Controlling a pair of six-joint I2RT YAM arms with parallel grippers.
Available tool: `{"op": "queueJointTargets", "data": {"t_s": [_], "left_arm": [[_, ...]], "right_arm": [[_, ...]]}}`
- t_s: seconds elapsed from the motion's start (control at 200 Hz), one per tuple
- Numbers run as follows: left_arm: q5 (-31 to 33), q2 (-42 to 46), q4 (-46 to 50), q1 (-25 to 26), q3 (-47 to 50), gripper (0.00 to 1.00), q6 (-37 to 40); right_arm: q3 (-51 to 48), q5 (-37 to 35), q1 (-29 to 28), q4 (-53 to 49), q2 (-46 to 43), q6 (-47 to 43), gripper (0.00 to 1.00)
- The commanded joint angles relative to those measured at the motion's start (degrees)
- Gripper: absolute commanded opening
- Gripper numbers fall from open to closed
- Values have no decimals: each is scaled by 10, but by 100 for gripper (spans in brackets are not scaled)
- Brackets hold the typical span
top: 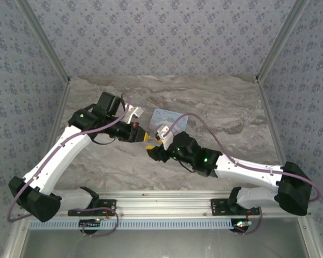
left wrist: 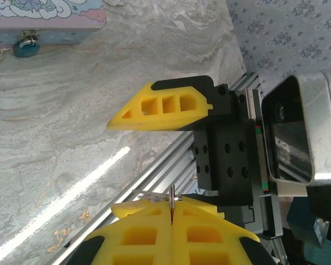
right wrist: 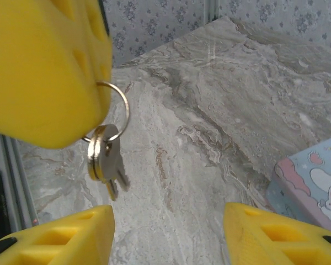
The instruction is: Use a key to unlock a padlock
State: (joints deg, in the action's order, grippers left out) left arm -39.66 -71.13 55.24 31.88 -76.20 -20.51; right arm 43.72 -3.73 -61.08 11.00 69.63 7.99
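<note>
My left gripper [left wrist: 172, 207] is shut on a thin metal key ring [right wrist: 118, 105]. Two small silvery keys [right wrist: 105, 157] dangle from the ring, just above and left of my right gripper [right wrist: 168, 234], whose jaws stand open with nothing between them. In the top view both grippers meet at the table's middle, the left gripper [top: 145, 137] touching close to the right gripper [top: 155, 146]. The tiny blue padlock [left wrist: 26, 45] hangs on the front of the pale blue cartoon tin [left wrist: 49, 25], well away from the keys.
The tin [top: 169, 115] lies just behind the two grippers on the marble table [top: 220, 107]. One of the right gripper's yellow fingers [left wrist: 160, 105] hovers right in front of the left wrist camera. An aluminium rail [top: 161, 207] runs along the near edge.
</note>
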Motion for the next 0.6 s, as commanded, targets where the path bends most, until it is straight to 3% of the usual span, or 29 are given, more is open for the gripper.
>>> {"op": "queueJointTargets", "data": {"t_s": [0.0,0.315,0.595], "left_arm": [[-20,13,-13,-3,-1,0,-19],[-29,13,-4,-3,1,0,-17],[-10,21,0,-5,10,0,-15]], "right_arm": [[26,-6,-5,32,4,-48,55],[10,-4,-12,96,7,-74,45],[14,13,-18,72,6,-93,13]]}}
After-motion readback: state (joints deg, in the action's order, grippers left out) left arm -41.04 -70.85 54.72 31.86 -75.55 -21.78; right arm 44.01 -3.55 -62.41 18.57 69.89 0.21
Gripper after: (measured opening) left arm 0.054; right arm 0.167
